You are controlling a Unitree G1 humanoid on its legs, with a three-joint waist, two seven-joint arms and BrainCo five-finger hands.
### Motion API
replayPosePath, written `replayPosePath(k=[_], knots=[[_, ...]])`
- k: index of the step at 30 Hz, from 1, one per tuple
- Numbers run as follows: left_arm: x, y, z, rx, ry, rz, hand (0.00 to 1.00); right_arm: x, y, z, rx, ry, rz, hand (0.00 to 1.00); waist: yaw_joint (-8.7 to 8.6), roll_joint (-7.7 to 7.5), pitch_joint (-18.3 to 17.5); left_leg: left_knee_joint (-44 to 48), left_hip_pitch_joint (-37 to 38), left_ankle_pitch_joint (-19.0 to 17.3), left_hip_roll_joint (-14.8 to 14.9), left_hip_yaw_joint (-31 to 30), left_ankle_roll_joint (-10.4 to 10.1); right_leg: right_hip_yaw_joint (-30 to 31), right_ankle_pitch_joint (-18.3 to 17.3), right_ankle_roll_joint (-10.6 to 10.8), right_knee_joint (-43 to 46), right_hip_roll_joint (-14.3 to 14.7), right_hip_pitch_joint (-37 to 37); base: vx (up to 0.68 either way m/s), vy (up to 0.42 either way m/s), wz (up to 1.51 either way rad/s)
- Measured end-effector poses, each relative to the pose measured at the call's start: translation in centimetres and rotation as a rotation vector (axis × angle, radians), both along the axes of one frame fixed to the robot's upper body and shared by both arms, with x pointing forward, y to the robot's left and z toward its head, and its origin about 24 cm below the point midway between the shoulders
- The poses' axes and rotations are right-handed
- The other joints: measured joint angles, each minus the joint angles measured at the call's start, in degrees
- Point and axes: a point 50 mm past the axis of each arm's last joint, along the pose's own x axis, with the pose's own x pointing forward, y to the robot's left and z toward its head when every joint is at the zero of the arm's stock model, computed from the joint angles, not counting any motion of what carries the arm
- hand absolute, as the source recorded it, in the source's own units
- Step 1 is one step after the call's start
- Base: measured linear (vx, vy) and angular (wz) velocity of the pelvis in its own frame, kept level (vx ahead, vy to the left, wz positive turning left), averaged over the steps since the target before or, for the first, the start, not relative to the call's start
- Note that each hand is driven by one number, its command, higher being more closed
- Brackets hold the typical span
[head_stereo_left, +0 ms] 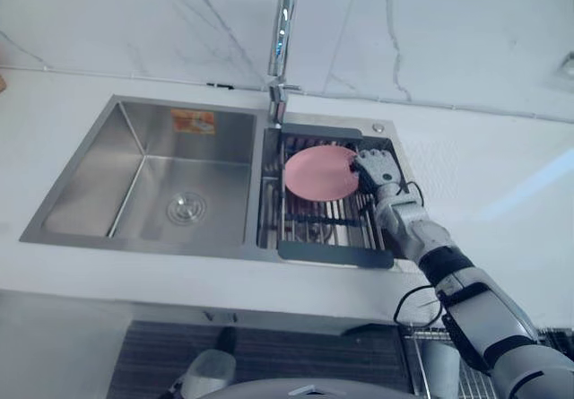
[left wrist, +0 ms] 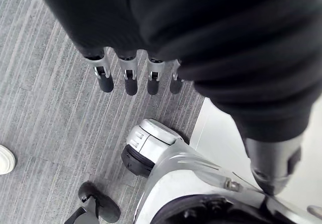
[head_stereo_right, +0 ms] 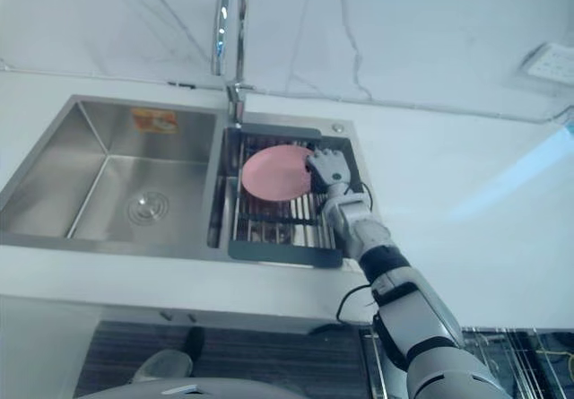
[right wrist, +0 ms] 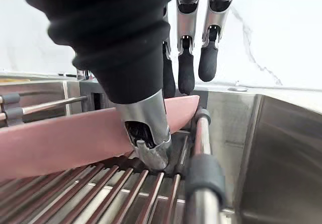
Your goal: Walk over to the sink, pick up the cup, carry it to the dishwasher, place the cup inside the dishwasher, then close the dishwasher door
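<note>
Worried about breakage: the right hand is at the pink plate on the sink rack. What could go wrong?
The right hand meets only the rim of the pink plate; a shallow pinch might slip and drop it onto the rack. The thumb sits low among the rack's bars and might catch there.

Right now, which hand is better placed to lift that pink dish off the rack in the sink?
The right hand: it sits at the edge of the pink plate on the rack, fingers open. The left hand hangs low over the floor, far from the sink.
</note>
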Motion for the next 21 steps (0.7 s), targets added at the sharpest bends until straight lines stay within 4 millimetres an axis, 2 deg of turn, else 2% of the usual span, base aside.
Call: replayPosePath(k=[6,9,15,21], knots=[[0.0,0.1,0.0,0.007,0.006,-0.015,0.00,-0.1,0.5,0.2,0.134,0.087,0.084,0.00,-0.16,-0.03,-0.02,0.00,0.12,-0.17,-0.01,0.19,-0.01,0.26,0.04,0.02,0.00,-0.04,0.01,0.00,-0.001,-0.02],[-0.1,0.1,0.0,0.006,0.008,-0.014,0.00,-0.1,0.6,0.3,0.157,0.111,0.110,0.00,-0.20,-0.06,-0.04,0.00,0.34,-0.20,0.05,0.39,-0.03,0.43,0.04,0.02,0.00,-0.04,0.10,0.01,-0.008,-0.03],[-0.1,0.2,0.0,0.008,0.011,-0.009,0.00,-0.6,2.0,1.1,0.168,0.091,0.211,0.00,-0.77,-0.16,-0.10,0.00,0.94,-0.51,0.45,1.28,-0.14,1.11,0.04,0.02,0.02,-0.03,0.17,0.00,-0.008,-0.08],[-0.2,0.3,0.0,0.018,0.015,-0.024,0.00,-1.1,2.6,0.9,0.160,0.107,0.257,0.00,-0.88,-0.60,-0.38,0.00,0.98,-0.52,0.47,1.60,-0.12,1.39,0.07,0.04,0.01,-0.04,0.05,0.00,0.000,-0.01]])
